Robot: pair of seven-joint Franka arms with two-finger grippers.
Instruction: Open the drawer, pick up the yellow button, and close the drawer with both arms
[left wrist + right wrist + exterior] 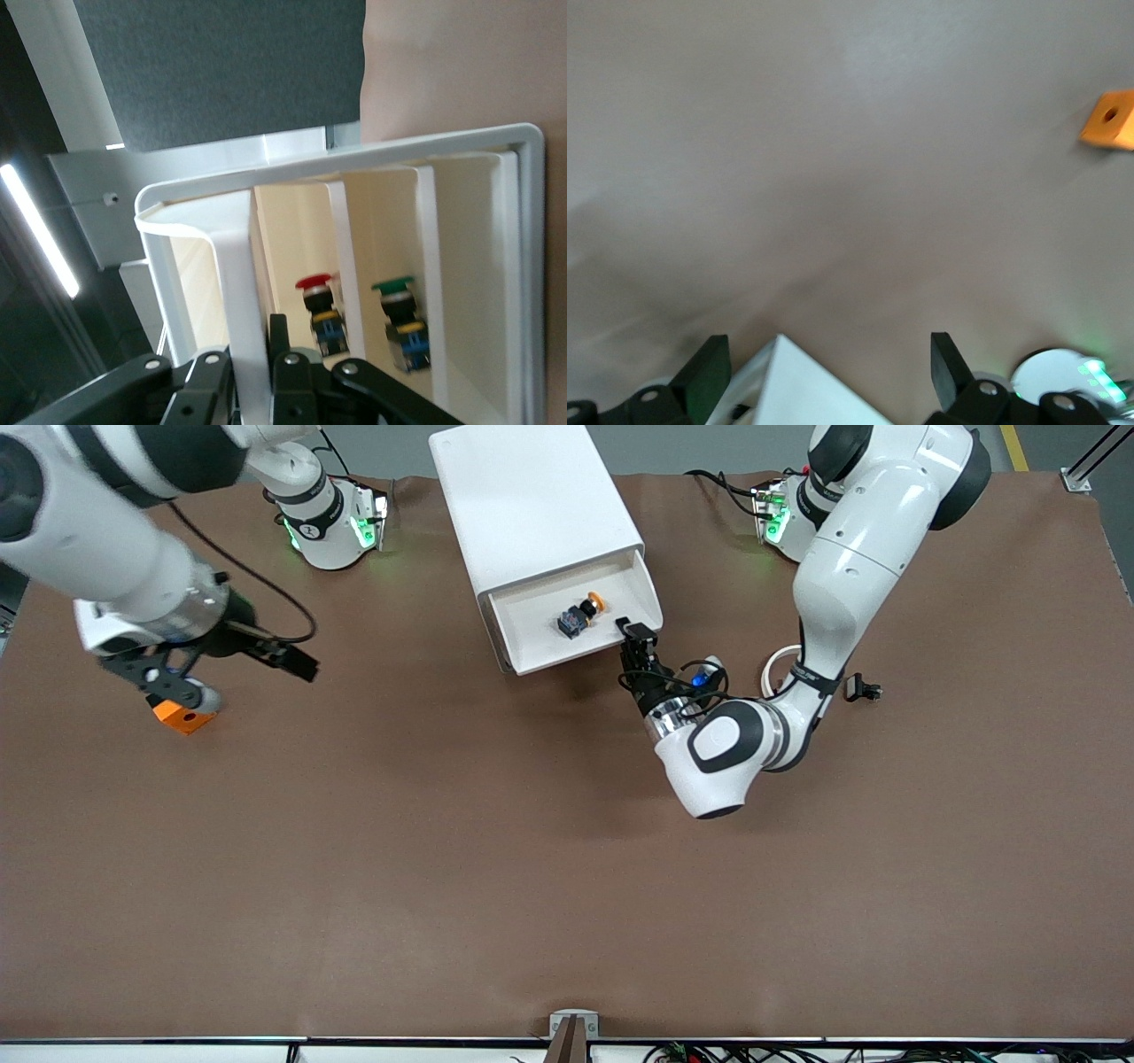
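Observation:
The white cabinet (532, 505) stands at the table's back middle. Its top drawer (532, 651) is pulled out. The button (581, 615), with an orange-yellow cap and black-and-blue body, lies in it. My left gripper (636, 636) is shut on the drawer's front wall at the corner toward the left arm's end. In the left wrist view the white wall (235, 266) sits clamped between the fingers of the left gripper (250, 354). My right gripper (226, 666) hangs open and empty over the table beside the orange cube (180, 716). The right wrist view shows the right gripper (826, 372) with its jaws wide apart.
The orange cube (1109, 118) lies toward the right arm's end. A small black clip (861, 688) and a white ring (778, 670) lie by the left arm. A red-capped button (317, 301) and a green-capped button (397, 305) show in the cabinet's lower compartments.

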